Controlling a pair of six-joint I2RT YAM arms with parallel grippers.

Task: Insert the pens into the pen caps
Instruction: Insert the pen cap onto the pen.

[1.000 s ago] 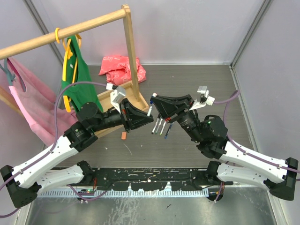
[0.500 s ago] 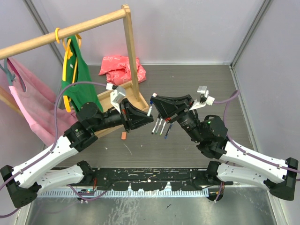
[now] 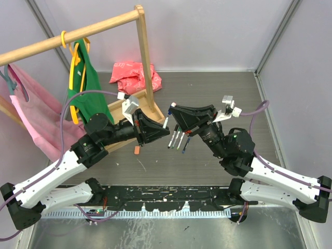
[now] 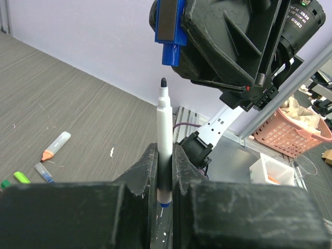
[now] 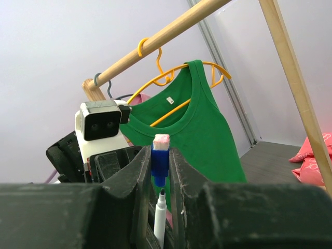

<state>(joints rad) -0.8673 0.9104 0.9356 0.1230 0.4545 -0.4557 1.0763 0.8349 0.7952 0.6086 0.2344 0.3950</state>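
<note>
My left gripper point(image 3: 162, 124) is shut on a white pen point(image 4: 164, 136) with a dark tip and a blue end, held upright in the left wrist view. My right gripper point(image 3: 174, 111) is shut on a blue pen cap point(image 5: 160, 164) with a whitish end. The cap point(image 4: 169, 35) hangs just above the pen's tip with a small gap between them. In the right wrist view the pen's tip point(image 5: 161, 207) stands just below the cap. Several other pens point(image 3: 177, 139) lie on the table under the grippers. An orange block point(image 3: 136, 150) lies to the left of them.
A wooden clothes rack point(image 3: 143, 49) stands at the back left with a green top point(image 3: 89, 91) on a yellow hanger and a pink garment point(image 3: 28, 111). A red-pink bag point(image 3: 134, 75) lies behind it. Loose pens with orange, green and blue ends point(image 4: 54, 148) lie on the table.
My right gripper with the blue cap has shifted slightly to the right. The left gripper and its pen have stayed put.
</note>
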